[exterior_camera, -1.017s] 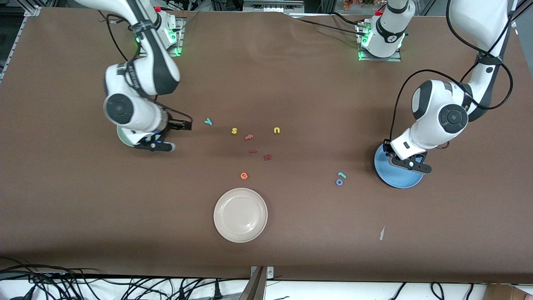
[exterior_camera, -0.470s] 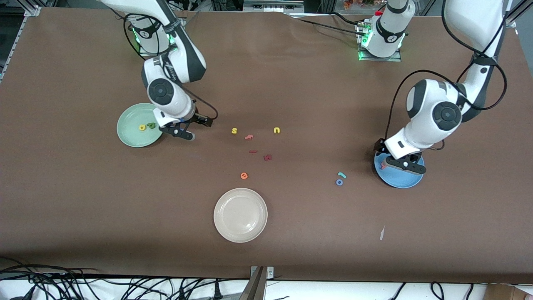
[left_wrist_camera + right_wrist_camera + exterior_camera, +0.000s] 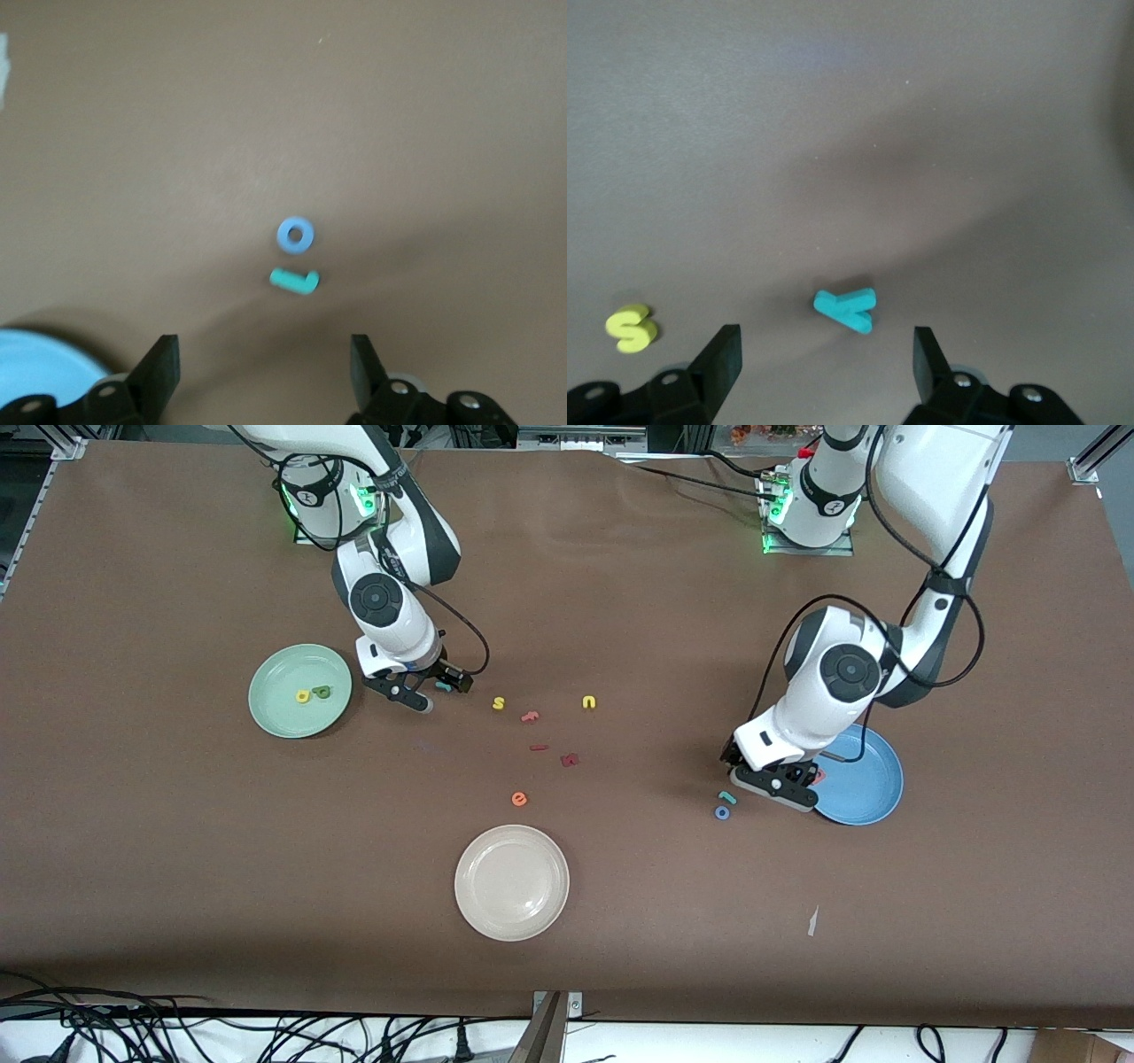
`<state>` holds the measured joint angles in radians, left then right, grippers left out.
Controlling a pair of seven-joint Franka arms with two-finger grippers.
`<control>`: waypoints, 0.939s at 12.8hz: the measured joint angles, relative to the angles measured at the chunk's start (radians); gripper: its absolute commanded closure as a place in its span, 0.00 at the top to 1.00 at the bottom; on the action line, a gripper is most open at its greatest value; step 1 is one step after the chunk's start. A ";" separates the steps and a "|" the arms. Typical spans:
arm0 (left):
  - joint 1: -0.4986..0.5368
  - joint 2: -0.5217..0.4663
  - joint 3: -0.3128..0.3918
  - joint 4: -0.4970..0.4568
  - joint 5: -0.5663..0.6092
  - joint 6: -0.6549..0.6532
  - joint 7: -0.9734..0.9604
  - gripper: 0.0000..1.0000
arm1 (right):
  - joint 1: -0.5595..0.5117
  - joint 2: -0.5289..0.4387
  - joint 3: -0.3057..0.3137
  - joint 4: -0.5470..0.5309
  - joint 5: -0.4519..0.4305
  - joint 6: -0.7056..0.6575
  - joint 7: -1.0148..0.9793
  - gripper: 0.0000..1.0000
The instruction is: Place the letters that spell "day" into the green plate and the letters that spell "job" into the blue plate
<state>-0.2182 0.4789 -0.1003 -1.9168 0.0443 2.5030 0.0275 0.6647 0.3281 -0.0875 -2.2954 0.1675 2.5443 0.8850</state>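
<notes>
The left hand [image 3: 264,367], fingers spread, hovers over the teal "j" [image 3: 294,281] and blue "o" [image 3: 295,235] (just beside each other) on the brown worktop [image 3: 425,133].

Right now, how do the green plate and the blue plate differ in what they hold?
The green plate holds two letters, a yellow one and a dark green one; the blue plate shows only a pink one, partly hidden by the left gripper. The green plate is paler. Both are round and shallow.

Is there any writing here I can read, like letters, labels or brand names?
"s": yellow foam letter on the table.
"u": yellow foam letter on the table.
"e": orange foam letter on the table.
"o": blue foam ring on the table.
Dark red letters: too small to read.
No printed labels or brands are legible.
</notes>
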 measured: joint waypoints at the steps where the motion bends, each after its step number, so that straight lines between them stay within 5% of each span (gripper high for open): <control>1: -0.001 0.029 0.000 0.023 0.000 0.015 -0.001 0.89 | 0.000 0.009 0.000 -0.019 0.000 0.039 0.002 0.79; 9: -0.014 0.133 0.016 0.056 0.000 0.062 -0.002 0.91 | 0.010 0.029 0.000 -0.065 0.000 0.138 0.004 0.11; 12: -0.044 0.163 0.017 0.057 0.000 0.101 -0.028 0.92 | 0.014 0.029 0.000 -0.064 0.000 0.138 0.004 0.07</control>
<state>-0.2626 0.6416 -0.0833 -1.8598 0.0443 2.6043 -0.0004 0.6788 0.3568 -0.0876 -2.3598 0.1675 2.6823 0.8892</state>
